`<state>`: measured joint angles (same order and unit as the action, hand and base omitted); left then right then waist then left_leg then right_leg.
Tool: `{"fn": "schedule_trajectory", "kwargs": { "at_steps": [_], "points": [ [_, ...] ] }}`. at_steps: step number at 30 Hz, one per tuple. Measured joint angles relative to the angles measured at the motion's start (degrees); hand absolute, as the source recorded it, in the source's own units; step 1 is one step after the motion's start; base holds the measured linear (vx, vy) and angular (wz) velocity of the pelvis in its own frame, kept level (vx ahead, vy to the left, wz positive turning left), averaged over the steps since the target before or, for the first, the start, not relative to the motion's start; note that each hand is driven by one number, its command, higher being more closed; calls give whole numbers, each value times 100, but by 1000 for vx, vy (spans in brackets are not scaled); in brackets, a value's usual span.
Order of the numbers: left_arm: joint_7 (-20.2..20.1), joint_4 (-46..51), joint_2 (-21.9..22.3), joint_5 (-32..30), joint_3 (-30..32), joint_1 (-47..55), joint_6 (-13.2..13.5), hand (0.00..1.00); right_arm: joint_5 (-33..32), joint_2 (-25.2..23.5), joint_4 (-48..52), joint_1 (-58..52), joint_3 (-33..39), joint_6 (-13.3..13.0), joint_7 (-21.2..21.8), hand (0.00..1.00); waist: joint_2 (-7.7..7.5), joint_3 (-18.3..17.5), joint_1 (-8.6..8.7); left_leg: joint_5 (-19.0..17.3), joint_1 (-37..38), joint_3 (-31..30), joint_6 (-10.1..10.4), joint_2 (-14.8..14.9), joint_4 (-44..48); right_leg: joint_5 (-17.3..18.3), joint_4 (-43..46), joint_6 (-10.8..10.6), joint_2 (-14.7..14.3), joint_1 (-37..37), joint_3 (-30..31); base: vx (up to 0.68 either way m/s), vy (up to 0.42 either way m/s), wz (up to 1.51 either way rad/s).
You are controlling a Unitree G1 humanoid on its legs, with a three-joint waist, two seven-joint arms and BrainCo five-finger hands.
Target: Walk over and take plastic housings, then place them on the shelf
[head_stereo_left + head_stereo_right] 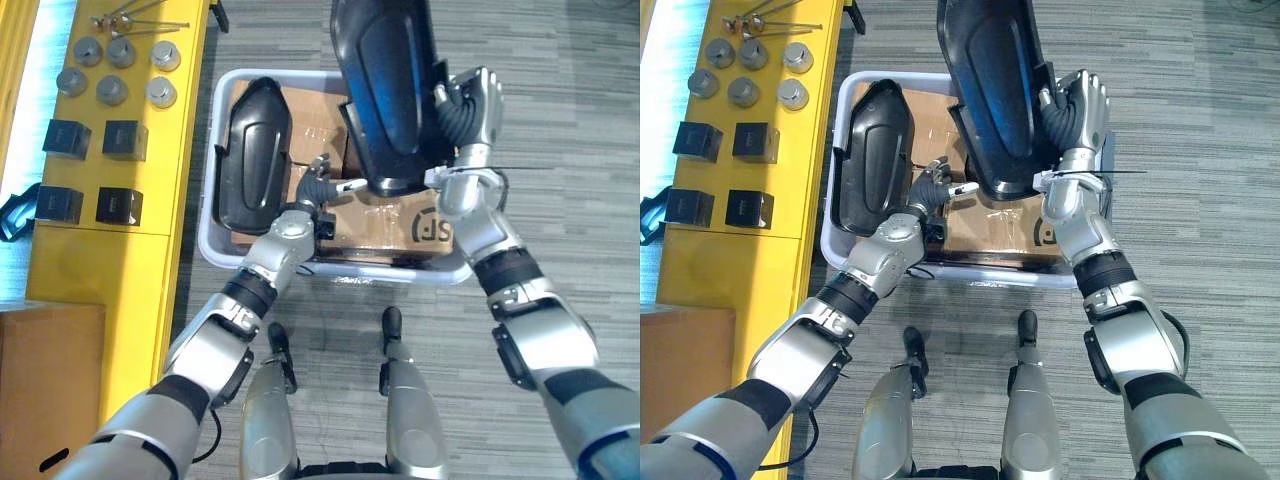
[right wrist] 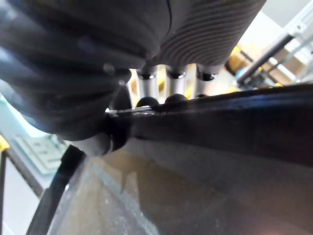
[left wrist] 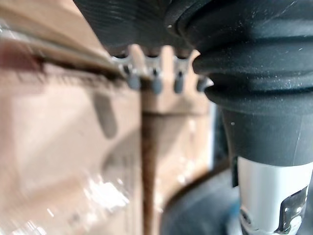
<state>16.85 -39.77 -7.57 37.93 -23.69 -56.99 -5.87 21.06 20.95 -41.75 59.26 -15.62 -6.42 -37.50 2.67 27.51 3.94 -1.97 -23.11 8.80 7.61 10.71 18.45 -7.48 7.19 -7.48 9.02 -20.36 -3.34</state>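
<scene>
Over the white bin (image 1: 214, 150), my right hand (image 1: 470, 112) grips the raised housing (image 1: 385, 90) by its right edge; the right wrist view shows fingers (image 2: 172, 85) hooked over that rim. My left hand (image 1: 318, 190) hangs slack-fingered above cardboard (image 1: 400, 225), beside the second housing (image 1: 252, 150) lying at the bin's left. Carpet (image 1: 570, 120) lies open rightward; a yellow shelf (image 1: 160, 200) borders the left.

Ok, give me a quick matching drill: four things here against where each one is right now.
1 raised black plastic housing
2 second black plastic housing
3 silver metal cylinders
4 left hand

A on the yellow shelf
B lying in the white plastic bin
C gripped by the right hand
D open, over the brown cardboard boxes

Pairs: 1-C, 2-B, 3-A, 4-D.
</scene>
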Motion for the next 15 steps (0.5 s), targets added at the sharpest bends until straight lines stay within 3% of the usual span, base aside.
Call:
{"fn": "schedule_trajectory", "kwargs": {
  "at_steps": [3, 7, 15],
  "points": [
    [-217, 115, 27, 317, 3, -8, 311, 0, 2, -74, 87, -26, -144, -87, 1, 100, -7, 4, 7, 0, 4, 28, 0, 1, 4, 0, 19, 0, 0, -27, 33, -7, 2, -4],
    [-172, 264, 75, 428, 92, -8, 630, 0, 0, -154, 93, -97, -242, -291, -7, 100, -7, 4, 14, 0, 13, 41, 0, 2, -1, -1, 20, 0, 0, -30, 43, 0, 0, 0],
    [442, 423, 61, -11, 236, -8, 727, 0, -6, -352, 824, -455, -277, -395, -40, 100, -58, 32, 55, 2, 132, 122, 0, 2, -74, -2, 16, 1, -1, -2, 116, 12, 1, -5]
  ]
}}
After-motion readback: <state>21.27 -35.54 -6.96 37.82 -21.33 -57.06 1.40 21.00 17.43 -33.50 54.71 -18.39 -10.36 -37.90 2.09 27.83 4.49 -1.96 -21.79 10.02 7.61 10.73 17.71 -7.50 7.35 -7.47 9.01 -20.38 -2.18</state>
